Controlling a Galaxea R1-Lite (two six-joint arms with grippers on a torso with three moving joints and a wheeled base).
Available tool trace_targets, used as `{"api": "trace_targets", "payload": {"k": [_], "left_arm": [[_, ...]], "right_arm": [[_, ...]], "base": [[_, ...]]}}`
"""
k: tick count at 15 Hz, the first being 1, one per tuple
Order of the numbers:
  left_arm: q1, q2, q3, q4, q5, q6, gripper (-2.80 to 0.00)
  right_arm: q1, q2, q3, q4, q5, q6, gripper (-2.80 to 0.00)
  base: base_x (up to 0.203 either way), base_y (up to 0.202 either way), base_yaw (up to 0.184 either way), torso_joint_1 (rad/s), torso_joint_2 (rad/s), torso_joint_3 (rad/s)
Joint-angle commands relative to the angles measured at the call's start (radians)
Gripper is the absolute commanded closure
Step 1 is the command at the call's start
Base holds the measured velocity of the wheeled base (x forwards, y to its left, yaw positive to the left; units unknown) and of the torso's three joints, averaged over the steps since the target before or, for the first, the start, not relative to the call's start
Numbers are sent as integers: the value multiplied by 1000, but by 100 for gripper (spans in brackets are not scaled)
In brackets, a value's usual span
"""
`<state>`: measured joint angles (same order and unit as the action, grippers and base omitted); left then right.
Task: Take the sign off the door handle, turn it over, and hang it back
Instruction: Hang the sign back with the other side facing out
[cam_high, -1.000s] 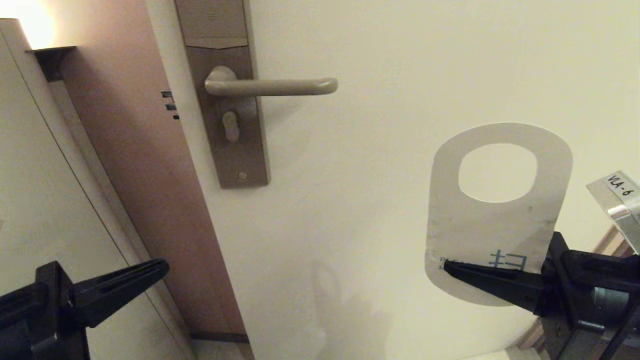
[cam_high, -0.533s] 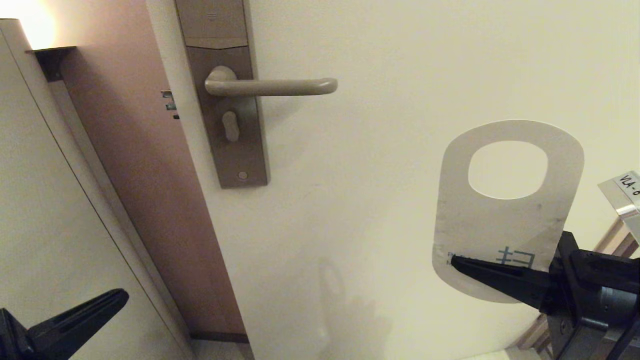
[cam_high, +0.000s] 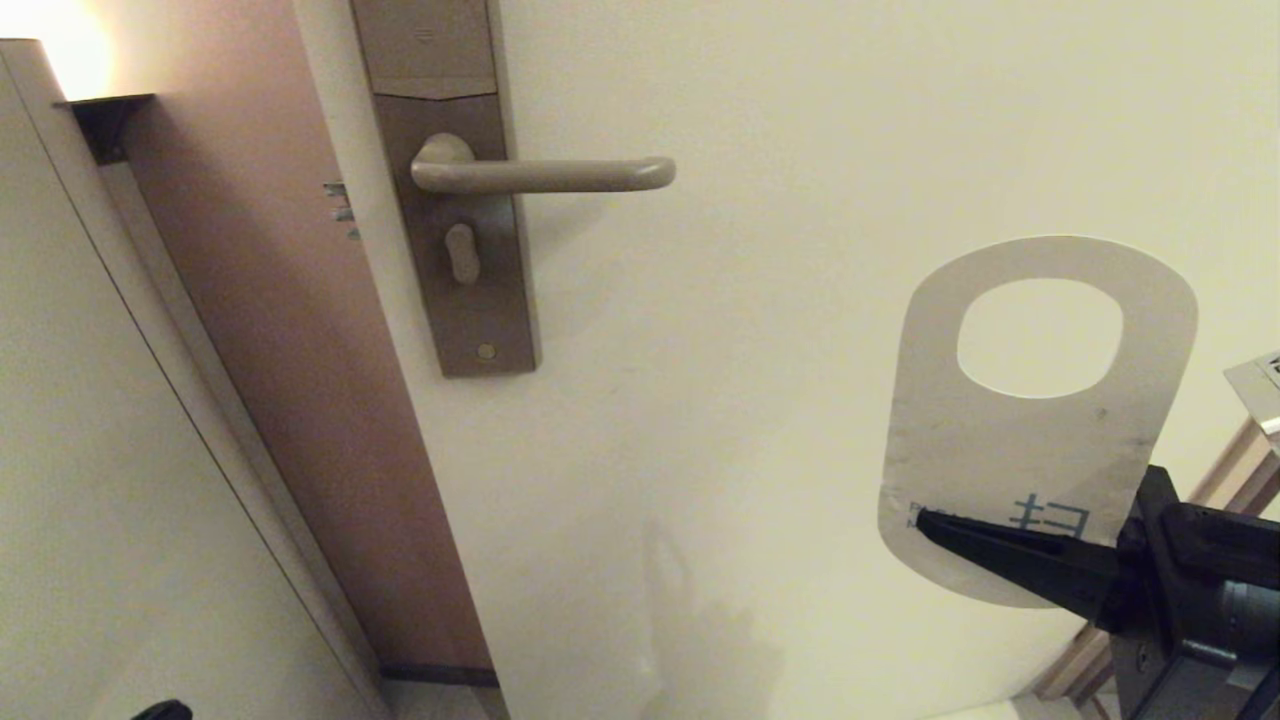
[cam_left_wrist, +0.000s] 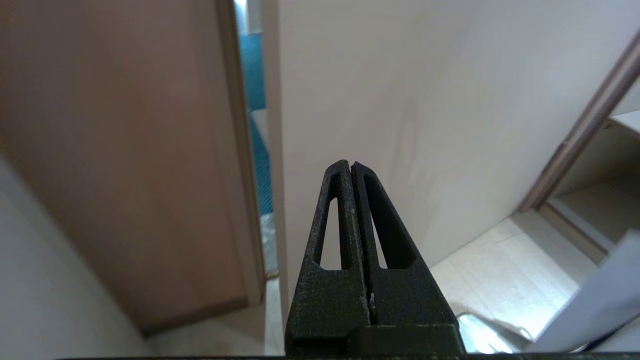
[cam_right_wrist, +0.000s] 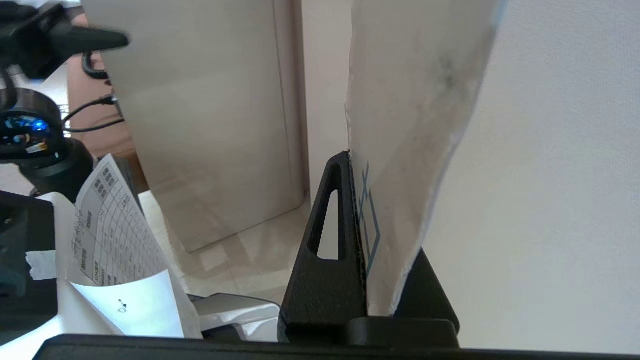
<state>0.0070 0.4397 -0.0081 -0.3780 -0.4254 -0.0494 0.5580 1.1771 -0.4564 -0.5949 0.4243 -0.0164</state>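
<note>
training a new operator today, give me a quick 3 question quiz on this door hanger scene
1. True or false: the flat white card sign with the oval hole hangs on the beige-grey metal lever door handle.
2. Which gripper is shut on the sign? A) left gripper B) right gripper C) neither
3. Fill in: the sign's oval hole points ____, while its printed end sits between the black fingers.

Key:
1. False: the handle is bare and the sign is held off to its lower right in the head view.
2. B; the left gripper is shut on nothing.
3. Upward.
</note>
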Motion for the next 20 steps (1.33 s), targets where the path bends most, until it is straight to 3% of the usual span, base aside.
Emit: {"api": "trace_targets", "payload": {"k": [1,3,6,12,15,20], "left_arm": [[2,-169,-8,103,20,0,0],[4,-249,-8,193,89,7,0],[2,-270,7,228,254,30,0],[-2,-440,-28,414,409,49,0],[-2,-440,0,398,407,183,0],[-2,-440,3,393,388,157,0]], "right_arm": [[0,-12,7,-3,1,0,0],[0,-30,21,-3,1,0,0],[0,-37,27,-3,-16,1,0],[0,-33,35,-3,-18,1,0],[0,-39,42,-3,-18,1,0],[0,-39,53,-5,-19,1,0]], "base": [[0,0,0,0,0,0],[0,0,0,0,0,0],[0,0,0,0,0,0],[0,0,0,0,0,0],[0,0,0,0,0,0],[0,0,0,0,0,0]]}}
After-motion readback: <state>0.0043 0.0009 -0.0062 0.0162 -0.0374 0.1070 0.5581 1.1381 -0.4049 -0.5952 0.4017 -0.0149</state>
